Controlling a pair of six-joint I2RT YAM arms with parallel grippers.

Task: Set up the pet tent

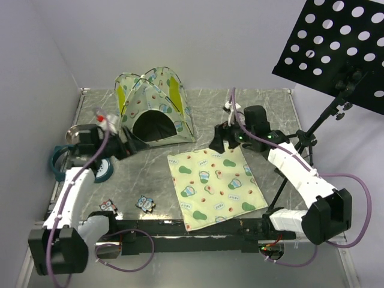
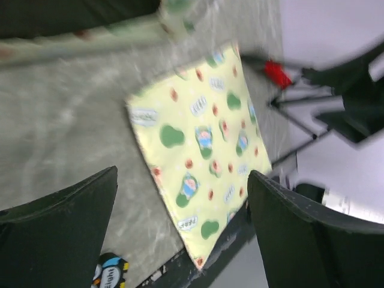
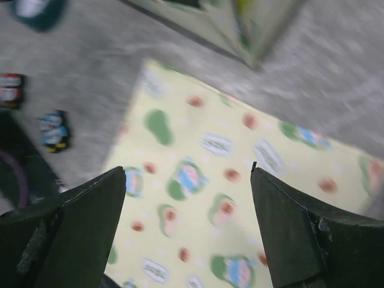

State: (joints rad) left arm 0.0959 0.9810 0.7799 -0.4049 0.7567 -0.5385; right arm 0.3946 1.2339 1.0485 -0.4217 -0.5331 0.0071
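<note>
Two arms, two grippers. Left gripper (image 2: 180, 231): blunt black fingers spread wide, nothing between them. Right gripper (image 3: 189, 231): same, fingers apart and holding nothing, over the mat (image 1: 216, 186). One mat: flat, square-ish, soft pale-yellow fabric with avocado print. One pet tent (image 1: 157, 108): a standing fabric dome with the same print, lime-yellow panels, thin curved poles and a dark arched doorway. It sits at the far side of the table (image 1: 270, 102), left of centre, just beyond the mat's far corner. Table surface is grey and marbled. Two small cartoon figures, one (image 1: 108, 207) and another (image 1: 144, 203), lie near the left base.
</note>
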